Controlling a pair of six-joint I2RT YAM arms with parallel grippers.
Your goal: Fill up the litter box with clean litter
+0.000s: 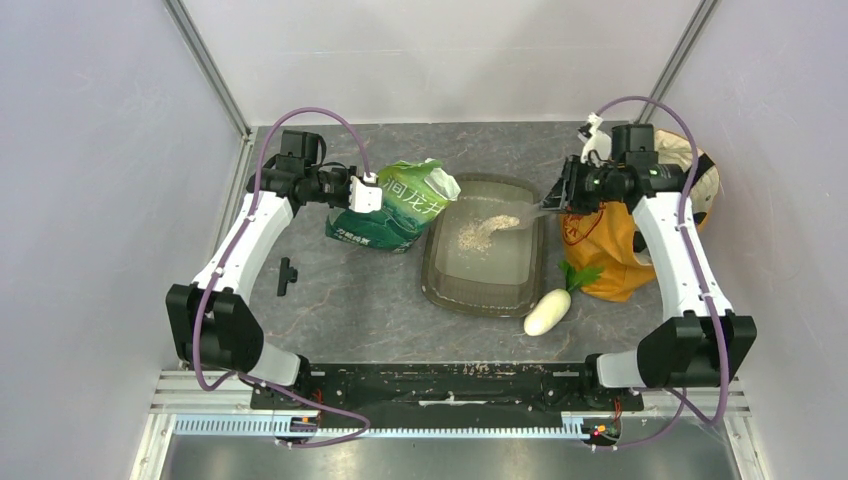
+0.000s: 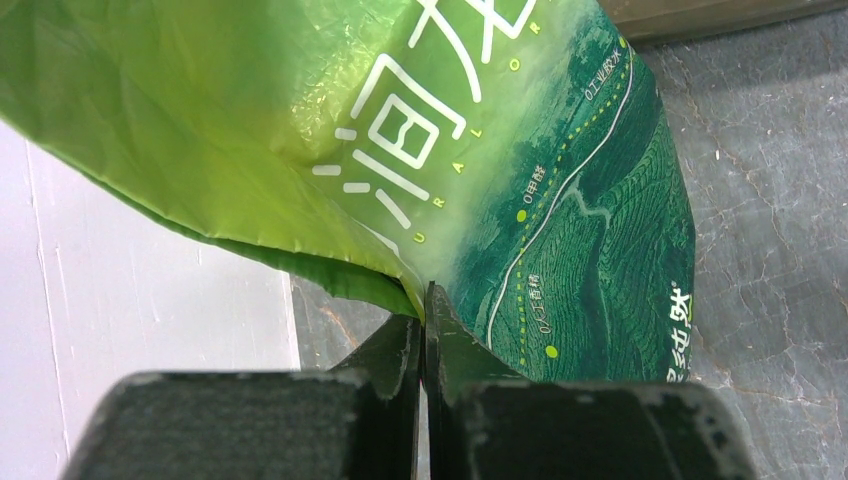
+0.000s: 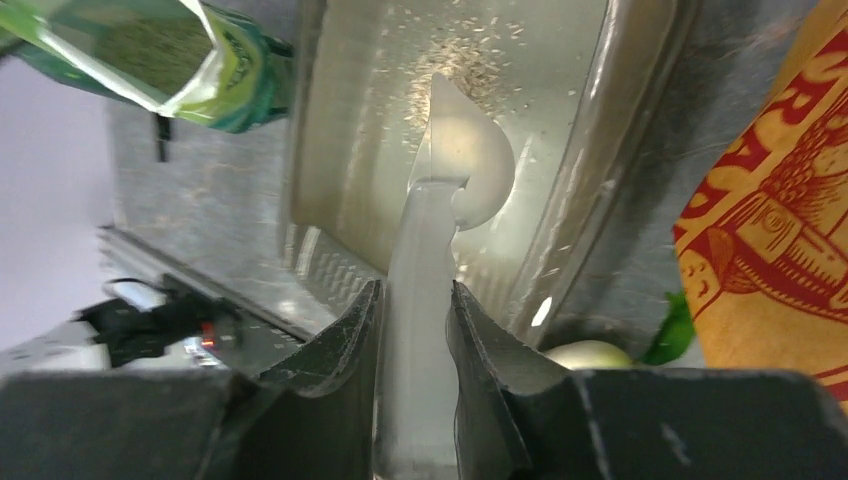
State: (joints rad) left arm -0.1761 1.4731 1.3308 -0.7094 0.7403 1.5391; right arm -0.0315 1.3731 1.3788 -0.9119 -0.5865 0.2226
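The smoky translucent litter box [image 1: 437, 272] lies in the table's middle. A small heap of pale litter [image 1: 481, 231] sits in its far half; scattered grains show in the right wrist view [image 3: 462, 48]. My right gripper [image 1: 556, 200] is shut on the handle of a translucent white scoop [image 3: 422, 250], whose bowl [image 3: 478, 168] hangs over the box, turned on its side. My left gripper [image 1: 374, 195] is shut on the edge of the green printed bag [image 1: 398, 205], also seen in the left wrist view [image 2: 520, 150]. The bag's open mouth [image 3: 150, 45] shows litter inside.
An orange-and-cream fabric bag [image 1: 606, 250] stands right of the box, behind my right arm. A white oval vegetable with green leaves [image 1: 548, 312] lies at the box's near right corner. A small black part [image 1: 288, 275] lies at the left. Walls close in on both sides.
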